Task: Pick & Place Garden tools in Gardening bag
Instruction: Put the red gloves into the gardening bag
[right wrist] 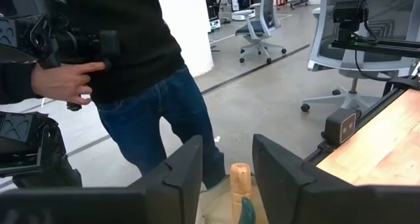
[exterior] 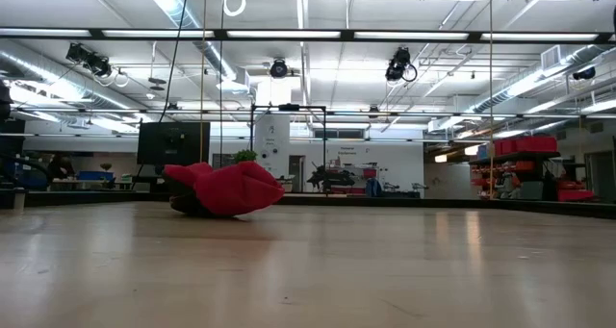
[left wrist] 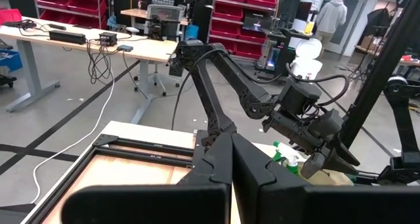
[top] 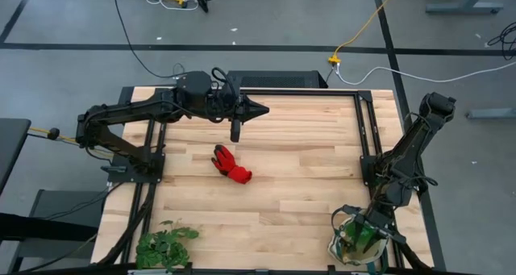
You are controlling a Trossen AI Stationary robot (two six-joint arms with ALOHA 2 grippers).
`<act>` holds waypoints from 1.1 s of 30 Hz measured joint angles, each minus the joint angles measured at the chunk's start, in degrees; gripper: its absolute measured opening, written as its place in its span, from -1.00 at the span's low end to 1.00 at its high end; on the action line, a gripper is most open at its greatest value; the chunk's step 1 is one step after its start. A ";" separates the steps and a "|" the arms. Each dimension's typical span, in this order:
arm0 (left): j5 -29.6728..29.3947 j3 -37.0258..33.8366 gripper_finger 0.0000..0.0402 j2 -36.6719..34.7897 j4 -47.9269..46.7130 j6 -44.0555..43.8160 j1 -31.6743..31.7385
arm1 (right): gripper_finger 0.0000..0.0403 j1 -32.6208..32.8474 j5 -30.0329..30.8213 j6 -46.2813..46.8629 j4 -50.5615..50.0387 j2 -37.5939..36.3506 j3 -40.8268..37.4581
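The red glove [top: 231, 164] lies on the wooden table near its middle and also shows in the low view [exterior: 226, 189]. The cream gardening bag [top: 343, 249] stands at the table's near right corner. My right gripper [right wrist: 228, 152] hovers open over the bag. A wooden tool handle [right wrist: 240, 181] sticks up from the bag between the fingers, with a gap on one side. A green spray bottle top [right wrist: 246, 212] shows beside the handle. My left gripper [top: 258, 108] is shut and empty, held high over the far side of the table.
A leafy green plant bunch [top: 165, 247] lies at the table's near left edge. A person in a dark top and jeans [right wrist: 151, 86] stands just beyond the table by the bag. Black frame rails [top: 363, 130] run along the table's sides.
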 joint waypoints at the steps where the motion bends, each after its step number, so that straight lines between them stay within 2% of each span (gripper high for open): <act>1: 0.00 0.00 -0.99 0.00 -0.01 0.00 0.00 | -0.33 -0.01 0.00 0.00 0.00 0.00 0.00; 10: 0.01 0.00 -0.99 0.00 0.00 -0.02 0.00 | -0.27 -0.02 0.02 0.00 0.02 0.00 0.00; 16: 0.01 0.00 -0.99 0.00 -0.01 -0.02 0.00 | -0.32 -0.07 0.00 -0.02 0.47 -0.02 0.00; 21: 0.01 0.00 -0.99 0.00 -0.01 -0.02 0.00 | -0.48 -1.06 0.47 -0.04 2.66 -0.02 0.00; 29: 0.02 0.00 -0.99 0.00 -0.01 -0.02 0.00 | -0.85 -3.33 5.40 -2.08 4.57 -0.04 0.02; 33: 0.04 0.00 -0.99 0.00 -0.01 -0.02 0.00 | -0.98 -4.86 5.21 -2.05 4.57 -0.04 0.02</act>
